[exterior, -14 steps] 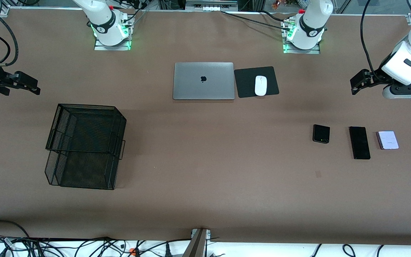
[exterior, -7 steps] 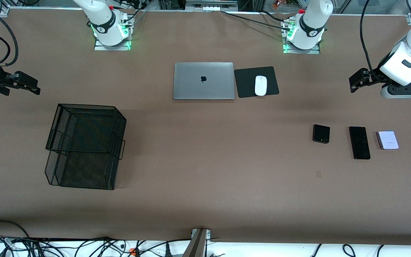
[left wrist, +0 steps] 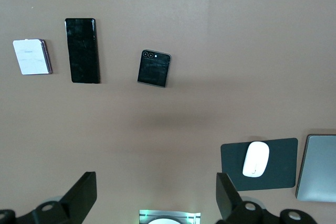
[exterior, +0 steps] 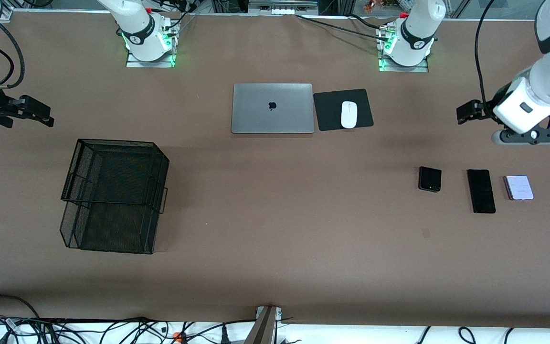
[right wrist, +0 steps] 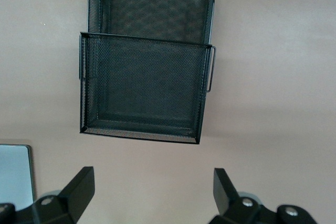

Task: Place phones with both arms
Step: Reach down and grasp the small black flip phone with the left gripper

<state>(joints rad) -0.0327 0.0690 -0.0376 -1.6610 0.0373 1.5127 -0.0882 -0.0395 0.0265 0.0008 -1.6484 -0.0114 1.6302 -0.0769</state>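
Three phones lie in a row at the left arm's end of the table: a small squarish black phone (exterior: 429,179), a long black slab phone (exterior: 481,190) and a small lavender-white phone (exterior: 519,187). The left wrist view shows them too: the small black one (left wrist: 154,68), the slab (left wrist: 82,50), the pale one (left wrist: 32,56). My left gripper (exterior: 465,114) hangs open and empty over bare table, up from the phones. My right gripper (exterior: 41,114) is open and empty at the right arm's end, waiting above the black mesh basket (exterior: 115,193).
A closed silver laptop (exterior: 272,108) lies mid-table near the bases, with a white mouse (exterior: 349,114) on a black mouse pad (exterior: 327,107) beside it. The mesh basket is in the upper middle of the right wrist view (right wrist: 147,85). A small patch of tape (exterior: 426,232) lies nearer the camera than the phones.
My left arm has swung its gripper toward the table's middle and a little toward the phones. The right arm and the phones have not moved.
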